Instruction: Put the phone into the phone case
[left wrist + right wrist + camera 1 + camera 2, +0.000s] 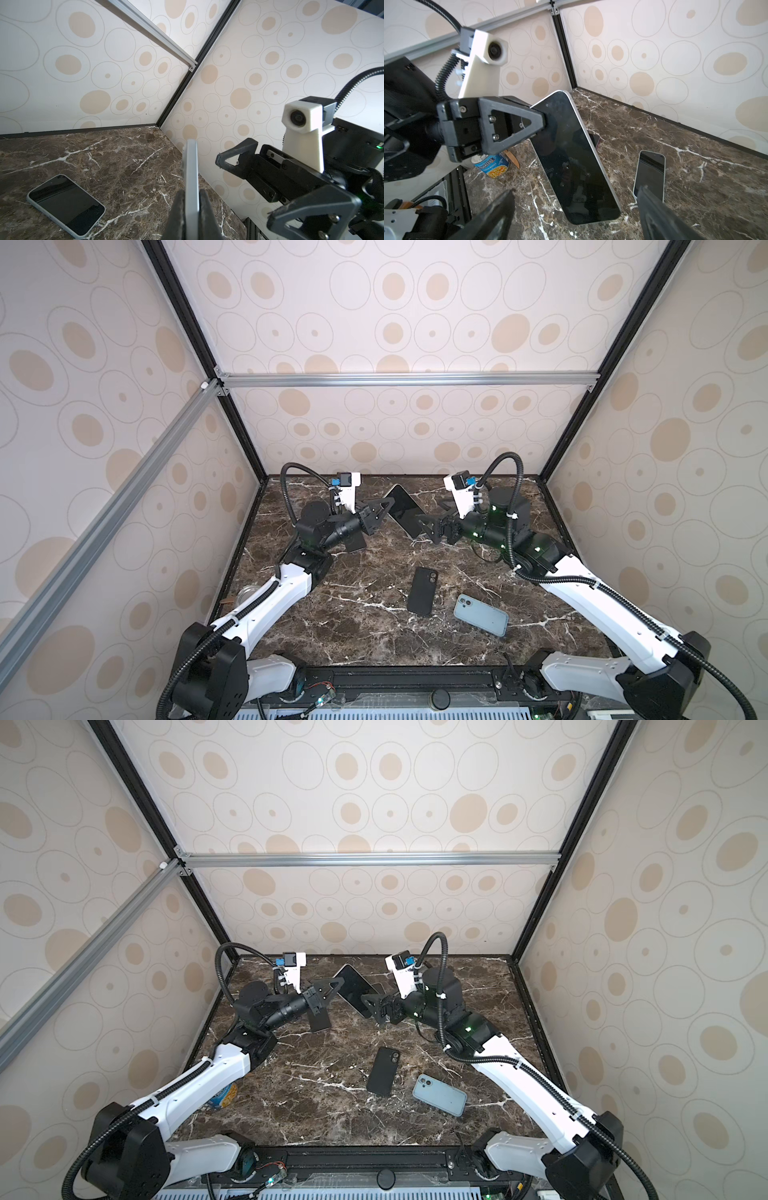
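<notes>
Above the table (332,635), the phone (405,512) hangs tilted in the air well beyond the case (422,591), likely so the 2 arms can share it for a regrasp. The left gripper (385,508) is clamped on 1 long edge, screen turned toward the right gripper (576,193), whose jaws stand spread wide at the end nearer the case, holding nothing. The case lies flat, untouched.

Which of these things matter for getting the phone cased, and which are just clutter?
In the job: held phone, clamped in the left claw; right claw, open beside it; black case, likely the target.
Lying about: blue-backed phone; screen-up phone; soup can.
</notes>
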